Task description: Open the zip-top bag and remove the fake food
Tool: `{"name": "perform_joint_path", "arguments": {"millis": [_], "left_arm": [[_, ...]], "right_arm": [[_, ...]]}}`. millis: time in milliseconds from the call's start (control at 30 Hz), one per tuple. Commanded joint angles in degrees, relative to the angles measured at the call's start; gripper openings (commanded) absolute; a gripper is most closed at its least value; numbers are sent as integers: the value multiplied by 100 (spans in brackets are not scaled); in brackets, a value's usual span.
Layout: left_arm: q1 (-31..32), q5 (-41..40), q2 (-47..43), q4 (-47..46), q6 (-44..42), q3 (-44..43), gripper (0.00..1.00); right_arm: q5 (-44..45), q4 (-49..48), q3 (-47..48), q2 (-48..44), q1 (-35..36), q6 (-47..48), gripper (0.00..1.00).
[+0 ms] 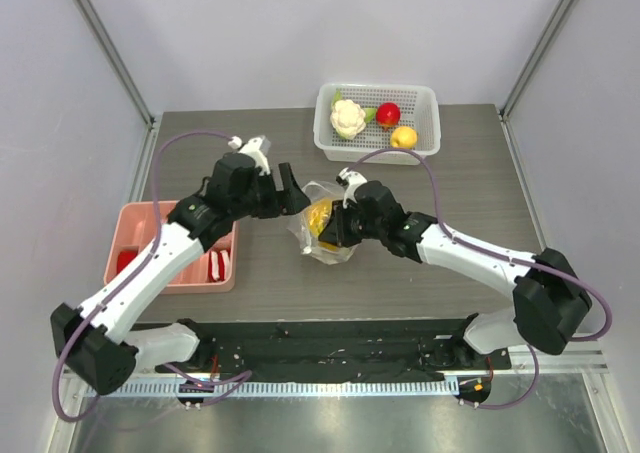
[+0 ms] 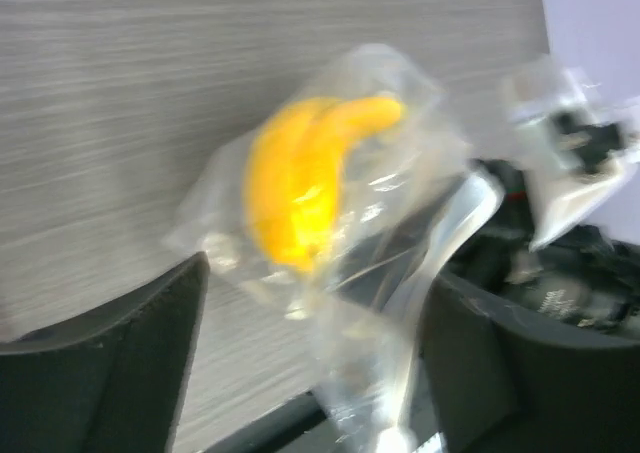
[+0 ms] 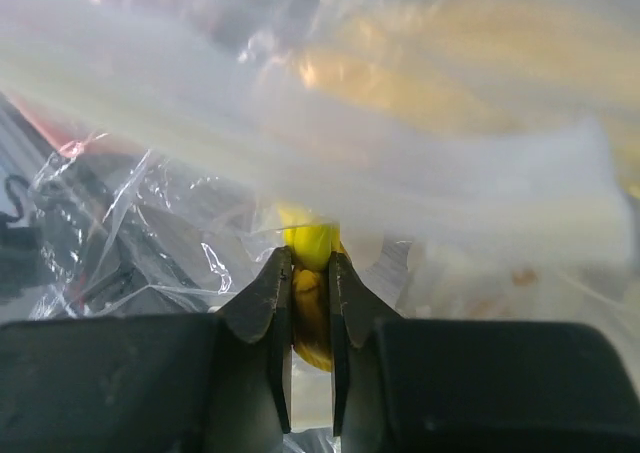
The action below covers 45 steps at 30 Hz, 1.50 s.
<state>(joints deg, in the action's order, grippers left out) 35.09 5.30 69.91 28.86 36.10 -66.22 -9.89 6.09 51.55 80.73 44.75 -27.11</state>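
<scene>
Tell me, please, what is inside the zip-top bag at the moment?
A yellow banana bunch shows through the clear zip-top bag. Crinkled plastic and the right hand, which pinches the bag, cover the rest, so any other pieces cannot be seen.

1. No text, label, brand, number or sign can be read in any view.
2. The zip-top bag (image 1: 318, 243), at the middle of the table, shows only clear crinkled film and a plain white zip strip.
3. The fake banana bunch (image 2: 300, 188) inside it is plain yellow.
4. The white perforated basket (image 1: 428, 123) at the far side and the pink tray (image 1: 140, 223) at the near left are plain-sided.
5. The left arm (image 1: 160, 263) and right arm (image 1: 470, 258) show nothing legible; both wrist views are blurred.
</scene>
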Motion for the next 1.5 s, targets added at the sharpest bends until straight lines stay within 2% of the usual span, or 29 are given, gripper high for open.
{"name": "perform_joint_path", "arguments": {"millis": [0,67,167,233,333,367,467,533,567,667,733,1033,1100,1200,1267,1300,1367,1400,1433,1467], "left_arm": [[-581,-152,-890,-328,616,600,95],[-844,-135,-1223,-434,863,889,98],[-1195,172,-1392,-775,1556,1356,87],[-1451,653,-1357,-969,2206,1671,85],[-1952,1182,-1374,-1724,2752,2102,100],[-2023,1401,-1418,-1900,2684,2130,100],[-2059,1395,-1384,-1656,2410,1867,100],[-2059,1578,-1208,-2032,2829,2102,97],[-2059,1945,-1103,-2364,3033,2226,88],[-2068,2474,-594,-3946,4006,2727,75],[-2059,2827,-242,-4675,4299,2903,73],[-2059,2827,-57,-5004,4520,2992,67],[-2059,2924,57,-5311,4704,3027,65],[-2059,3047,242,-5768,4959,3106,57],[-2059,3047,269,-5926,4995,3141,44],[-2059,3056,278,-5919,4925,3132,33],[-2050,3030,278,-5657,4767,3010,22],[-2050,3012,295,-5533,4575,2966,9],[-2059,2925,295,-5366,4442,2852,1],[-2059,2863,313,-4973,4328,2790,0]], "right_arm": [[-311,-187,268,-444,-133,-66,1],[-478,-274,172,-540,-151,-48,1],[-654,-468,84,-715,-204,-84,1],[-637,-503,57,-804,-230,-84,1],[-628,-503,-31,-927,-335,-110,1],[-654,-512,-48,-945,-370,-110,1],[-786,-529,-84,-997,-476,-171,1],[-821,-582,-101,-1094,-459,-215,1],[-874,-791,-119,-1120,-467,-224,1],[-918,-837,-84,-1112,-476,-259,1],[-883,-855,-84,-1103,-485,-277,1],[-988,-1065,30,-1086,-494,-417,1],[-1067,-1188,-4,-1050,-494,-558,1],[-1129,-1408,-39,-1015,-502,-734,1],[-1147,-1505,-31,-972,-503,-821,1],[-1155,-1549,-40,-954,-503,-831,1],[-1191,-1549,-31,-945,-494,-848,1],[-1199,-1540,-40,-962,-502,-848,1],[-1173,-1523,-57,-971,-494,-831,1],[-1164,-1514,-92,-1041,-502,-831,1]]}}
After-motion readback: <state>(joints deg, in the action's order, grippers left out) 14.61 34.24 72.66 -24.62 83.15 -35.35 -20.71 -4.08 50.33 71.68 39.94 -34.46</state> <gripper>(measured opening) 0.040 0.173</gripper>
